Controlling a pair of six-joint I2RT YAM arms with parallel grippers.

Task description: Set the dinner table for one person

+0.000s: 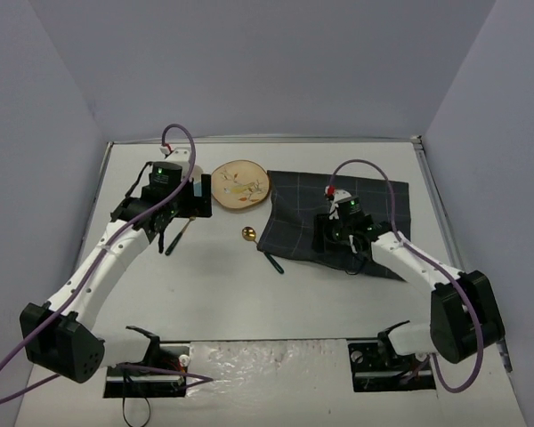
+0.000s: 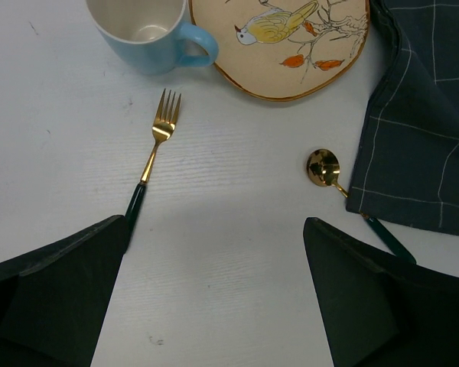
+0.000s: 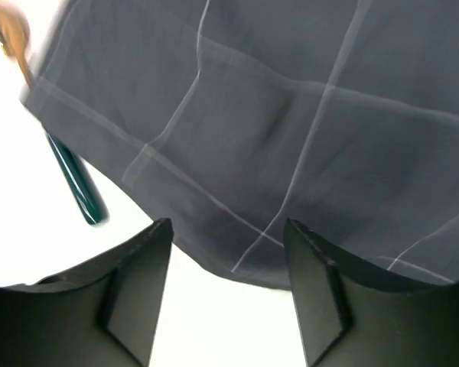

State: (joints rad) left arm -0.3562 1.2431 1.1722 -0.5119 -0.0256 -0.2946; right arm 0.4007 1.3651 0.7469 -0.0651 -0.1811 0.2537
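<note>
White table (image 1: 338,302): mat (image 1: 338,205) lies flat, corner over spoon (image 2: 322,167) handle. Right gripper (image 3: 226,229), left gripper (image 2: 214,225) both wide, empty. Mat step looks done; next, plate (image 1: 240,185) onto mat.

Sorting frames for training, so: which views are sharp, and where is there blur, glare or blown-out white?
Left wrist: sharp throughout, fork tines crisp, a small glint on the spoon bowl. Right wrist: the spoon bowl smeared at top left, the table blown out to flat white, the cloth grid readable. Top external: even light, soft shadows.
</note>
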